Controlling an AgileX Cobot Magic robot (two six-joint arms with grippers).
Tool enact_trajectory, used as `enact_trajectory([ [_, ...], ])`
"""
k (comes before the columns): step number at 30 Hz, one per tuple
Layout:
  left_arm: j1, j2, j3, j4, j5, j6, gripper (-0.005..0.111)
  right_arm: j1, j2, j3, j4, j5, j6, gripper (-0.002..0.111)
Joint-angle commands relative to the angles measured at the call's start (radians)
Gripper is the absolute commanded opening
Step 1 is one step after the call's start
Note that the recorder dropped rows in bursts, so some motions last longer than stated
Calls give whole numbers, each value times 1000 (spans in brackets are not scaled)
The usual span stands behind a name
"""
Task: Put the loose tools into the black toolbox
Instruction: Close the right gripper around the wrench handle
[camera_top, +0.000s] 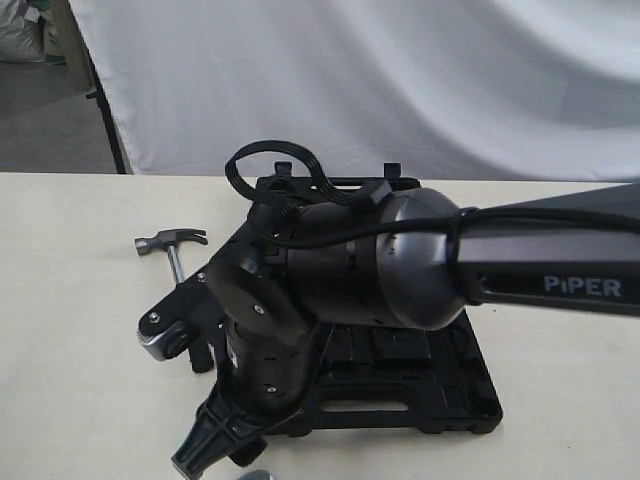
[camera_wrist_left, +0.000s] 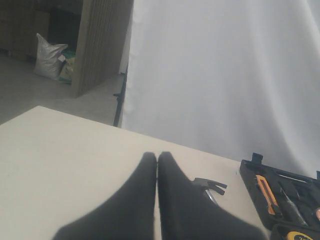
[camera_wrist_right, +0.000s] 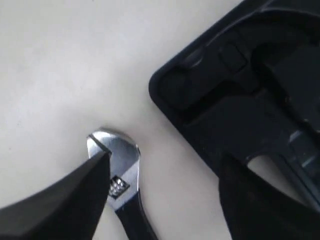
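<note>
Right gripper (camera_wrist_right: 162, 167) jaws apart over wrench (camera_wrist_right: 121, 167), arm (camera_top: 560, 262) lettered PIPER

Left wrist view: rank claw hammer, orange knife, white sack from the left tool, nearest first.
1. Grey metal claw hammer, on the table just past the shut left tool.
2. Orange-handled utility knife, lying in the black plastic toolbox, farther out.
3. White filled sack, on the floor well beyond the table.
</note>
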Motion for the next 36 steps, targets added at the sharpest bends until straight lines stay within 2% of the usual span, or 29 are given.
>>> enact_trajectory([
  [1,25,-3,-3,4,-7,-5,1,1,0,-2,-4,103,-32,64],
  [4,25,-3,-3,4,-7,-5,1,1,2,-2,18,99,-43,64],
  [12,25,-3,-3,4,-7,-5,1,1,28,-2,254,105,-290,64],
  [36,25,-3,-3,4,-7,-5,1,-1,110,-2,204,72,-290,64],
])
